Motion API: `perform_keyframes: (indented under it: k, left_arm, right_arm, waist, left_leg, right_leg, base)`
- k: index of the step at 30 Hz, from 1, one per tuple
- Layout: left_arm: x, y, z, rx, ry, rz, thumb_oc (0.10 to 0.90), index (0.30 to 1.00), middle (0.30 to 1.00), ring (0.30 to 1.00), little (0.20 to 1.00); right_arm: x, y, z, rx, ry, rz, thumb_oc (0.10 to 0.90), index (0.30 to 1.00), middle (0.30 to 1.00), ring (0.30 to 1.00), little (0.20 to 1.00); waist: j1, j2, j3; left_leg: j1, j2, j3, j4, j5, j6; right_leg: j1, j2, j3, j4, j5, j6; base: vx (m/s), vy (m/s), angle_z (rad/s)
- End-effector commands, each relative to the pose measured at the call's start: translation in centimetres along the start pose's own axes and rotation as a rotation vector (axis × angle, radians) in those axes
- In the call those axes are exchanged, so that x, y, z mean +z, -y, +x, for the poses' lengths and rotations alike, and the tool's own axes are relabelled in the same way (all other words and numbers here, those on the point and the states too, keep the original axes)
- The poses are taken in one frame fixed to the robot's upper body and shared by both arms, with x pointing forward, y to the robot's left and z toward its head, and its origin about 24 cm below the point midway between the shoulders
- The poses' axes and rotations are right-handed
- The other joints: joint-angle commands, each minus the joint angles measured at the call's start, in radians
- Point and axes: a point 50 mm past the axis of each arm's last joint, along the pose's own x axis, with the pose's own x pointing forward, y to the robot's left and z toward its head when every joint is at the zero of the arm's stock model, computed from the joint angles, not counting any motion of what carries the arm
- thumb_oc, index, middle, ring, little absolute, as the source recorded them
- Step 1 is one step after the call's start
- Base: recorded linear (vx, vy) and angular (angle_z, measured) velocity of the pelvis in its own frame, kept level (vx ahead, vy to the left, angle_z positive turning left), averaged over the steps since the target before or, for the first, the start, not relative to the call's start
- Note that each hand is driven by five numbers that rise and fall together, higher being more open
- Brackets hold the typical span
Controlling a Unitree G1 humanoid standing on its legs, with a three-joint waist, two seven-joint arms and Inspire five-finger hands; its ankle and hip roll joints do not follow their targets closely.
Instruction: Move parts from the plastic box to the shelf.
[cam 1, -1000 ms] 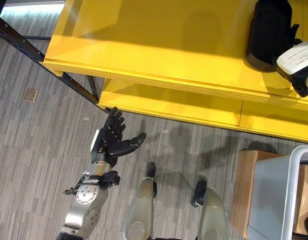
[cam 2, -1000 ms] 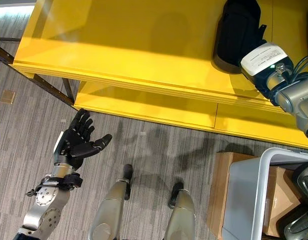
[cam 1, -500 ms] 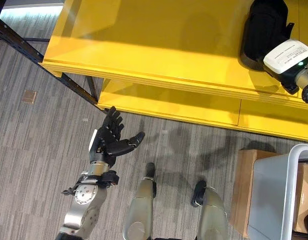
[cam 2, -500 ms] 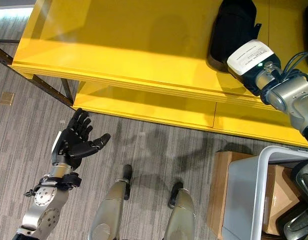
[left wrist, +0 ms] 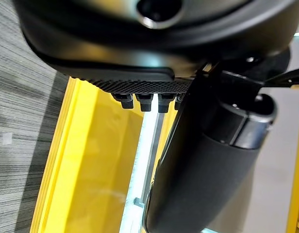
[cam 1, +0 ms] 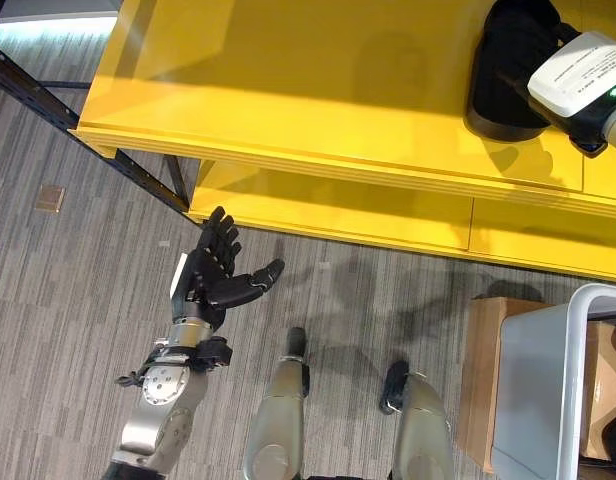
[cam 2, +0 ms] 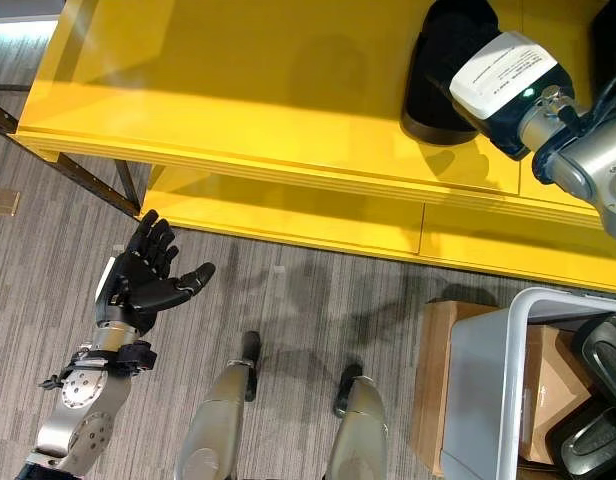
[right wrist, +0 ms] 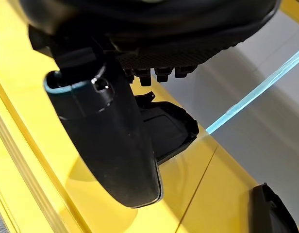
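Right hand (cam 2: 458,60): upper right of the frame, over the black part (cam 2: 428,85); open.
Part: on the yellow shelf (cam 2: 238,90).
Left hand (cam 2: 140,283): lower left, fingers spread, empty.
Plastic box (cam 2: 488,400): lower right, holding dark parts (cam 2: 593,400).

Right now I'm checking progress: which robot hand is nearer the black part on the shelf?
Right. The right robot hand is over the black part on the shelf; the left robot hand hangs open above the floor.

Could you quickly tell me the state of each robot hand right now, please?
Left robot hand: open, holding nothing, above the floor.
Right robot hand: over the black part on the yellow shelf; it is open.
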Motion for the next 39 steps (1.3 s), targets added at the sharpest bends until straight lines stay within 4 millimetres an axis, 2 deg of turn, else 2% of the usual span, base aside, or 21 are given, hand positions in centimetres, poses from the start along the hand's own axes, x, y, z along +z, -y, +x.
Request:
perform_keyframes:
  k: [1, 6, 10, 12, 13, 14, 15, 17, 19, 22, 27, 32, 35, 39]
  left_arm:
    - [4.6, 0.4, 0.0, -0.068, 0.228, 0.016, 0.900, 1.000, 1.000, 1.000, 1.000]
    - [4.5, 0.3, 0.0, -0.050, 0.229, 0.013, 0.900, 1.000, 1.000, 1.000, 1.000]
    - [4.3, 0.3, -0.1, -0.037, 0.223, 0.014, 0.900, 1.000, 1.000, 1.000, 1.000]
    - [4.3, 0.3, -0.1, -0.040, 0.220, 0.022, 0.900, 1.000, 1.000, 1.000, 1.000]
    - [4.2, 0.2, -0.1, -0.036, 0.209, 0.029, 0.900, 1.000, 1.000, 1.000, 1.000]
    - [4.1, 0.2, -0.1, -0.034, 0.210, 0.024, 0.900, 1.000, 1.000, 1.000, 1.000]
    - [3.9, 0.2, -0.2, -0.010, 0.210, 0.009, 0.900, 1.000, 1.000, 1.000, 1.000]
    - [3.9, 0.2, -0.2, -0.020, 0.202, 0.016, 0.900, 1.000, 1.000, 1.000, 1.000]
    - [3.8, 0.2, -0.2, -0.013, 0.200, 0.015, 0.900, 1.000, 1.000, 1.000, 1.000]
    - [3.2, 0.4, -0.4, -0.008, 0.176, 0.007, 0.900, 1.000, 1.000, 1.000, 1.000]
    - [3.0, 0.8, -0.3, -0.021, 0.168, -0.004, 0.900, 1.000, 1.000, 1.000, 1.000]
    - [2.7, 1.1, -0.2, -0.028, 0.154, -0.008, 0.900, 1.000, 1.000, 1.000, 1.000]
    - [2.6, 1.2, -0.2, -0.032, 0.151, -0.005, 0.900, 1.000, 1.000, 1.000, 1.000]
    - [1.7, 1.4, -0.3, -0.021, 0.116, -0.028, 0.900, 1.000, 1.000, 1.000, 1.000]
  right_arm:
    - [-4.6, 4.8, -1.5, -0.200, -0.174, 0.011, 0.900, 1.000, 1.000, 1.000, 1.000]
    - [-5.0, 4.7, -2.1, -0.246, -0.211, 0.089, 0.900, 1.000, 1.000, 1.000, 1.000]
    - [-4.4, 5.1, -2.3, -0.361, -0.225, 0.258, 0.900, 1.000, 1.000, 1.000, 1.000]
    - [-4.0, 5.1, -2.6, -0.404, -0.221, 0.323, 0.900, 1.000, 1.000, 1.000, 1.000]
    - [-3.3, 4.3, -3.0, -0.448, -0.229, 0.434, 0.900, 1.000, 1.000, 1.000, 1.000]
    - [-2.7, 4.4, -3.0, -0.471, -0.207, 0.477, 0.900, 1.000, 1.000, 1.000, 1.000]
    - [-1.2, 4.5, -2.9, -0.530, -0.169, 0.588, 0.900, 1.000, 1.000, 1.000, 1.000]
    - [-0.9, 3.8, -3.6, -0.551, -0.183, 0.636, 0.900, 1.000, 1.000, 1.000, 1.000]
    - [-0.5, 3.4, -3.6, -0.559, -0.186, 0.671, 0.900, 1.000, 1.000, 1.000, 1.000]
    - [2.5, 2.4, -4.1, -0.624, -0.143, 0.880, 0.900, 1.000, 1.000, 1.000, 1.000]
    - [5.5, 0.9, -3.9, -0.613, -0.118, 1.064, 0.900, 1.000, 1.000, 1.000, 1.000]
    - [7.7, -0.2, -4.2, -0.590, -0.103, 1.163, 0.900, 1.000, 1.000, 1.000, 1.000]
    - [8.5, -0.5, -4.8, -0.598, -0.103, 1.204, 0.900, 1.000, 1.000, 1.000, 1.000]
    - [12.0, -2.4, -6.7, -0.562, -0.099, 1.425, 0.900, 1.000, 1.000, 1.000, 1.000]
  waist:
    - [0.003, -0.018, -0.078]
    - [-0.010, -0.016, -0.084]
    - [-0.025, -0.007, -0.087]
    - [-0.026, -0.012, -0.088]
    - [-0.025, -0.014, -0.091]
    - [-0.030, -0.011, -0.091]
    - [-0.049, 0.001, -0.091]
    - [-0.038, -0.008, -0.093]
    - [-0.041, -0.006, -0.094]
    - [-0.048, -0.001, -0.101]
    - [-0.048, -0.003, -0.109]
    - [-0.058, -0.005, -0.123]
    - [-0.065, -0.003, -0.132]
    - [-0.096, -0.003, -0.164]
  left_leg:
    - [0.029, 0.085, -0.044, 0.027, -0.075, -0.032]
    - [0.038, 0.087, -0.039, 0.024, -0.075, -0.030]
    - [0.043, 0.089, -0.031, 0.022, -0.076, -0.028]
    - [0.044, 0.090, -0.031, 0.022, -0.077, -0.027]
    - [0.045, 0.088, -0.028, 0.022, -0.078, -0.025]
    - [0.046, 0.089, -0.027, 0.023, -0.078, -0.024]
    - [0.049, 0.089, -0.022, 0.023, -0.080, -0.021]
    - [0.050, 0.088, -0.023, 0.024, -0.081, -0.020]
    - [0.051, 0.088, -0.022, 0.024, -0.081, -0.019]
    - [0.060, 0.088, -0.017, 0.020, -0.083, -0.015]
    - [0.073, 0.092, -0.009, 0.010, -0.081, -0.013]
    - [0.093, 0.096, -0.005, -0.013, -0.075, -0.012]
    - [0.105, 0.097, -0.002, -0.032, -0.064, -0.012]
    - [0.166, 0.112, 0.013, -0.114, -0.036, -0.016]
  right_leg:
    - [0.049, 0.032, 0.030, 0.001, -0.030, -0.024]
    - [0.055, 0.034, 0.034, -0.010, -0.022, -0.022]
    - [0.057, 0.038, 0.041, -0.017, -0.018, -0.021]
    - [0.057, 0.039, 0.043, -0.018, -0.018, -0.022]
    - [0.058, 0.042, 0.046, -0.020, -0.017, -0.022]
    - [0.059, 0.042, 0.048, -0.021, -0.017, -0.022]
    - [0.059, 0.044, 0.052, -0.023, -0.016, -0.022]
    - [0.060, 0.044, 0.052, -0.023, -0.016, -0.022]
    - [0.060, 0.044, 0.054, -0.024, -0.016, -0.022]
    - [0.068, 0.047, 0.059, -0.034, -0.011, -0.022]
    - [0.080, 0.049, 0.059, -0.056, -0.001, -0.018]
    - [0.097, 0.053, 0.062, -0.085, 0.012, -0.013]
    - [0.105, 0.055, 0.062, -0.110, 0.026, -0.010]
    - [0.151, 0.072, 0.057, -0.190, 0.050, -0.002]
  base:
    - [0.00, 0.000, 0.00]
    - [0.00, 0.007, -0.02]
    - [0.00, 0.010, -0.02]
    - [0.00, 0.013, -0.13]
    - [0.01, 0.014, -0.09]
    - [0.00, 0.000, 0.00]
    - [0.01, 0.018, -0.08]
    - [0.00, 0.010, -0.07]
    - [0.00, 0.004, -0.03]
    - [0.00, 0.006, -0.05]
    - [0.00, 0.000, -0.06]
    - [0.00, 0.000, 0.00]
    - [0.01, 0.000, -0.01]
    - [0.05, -0.014, -0.04]
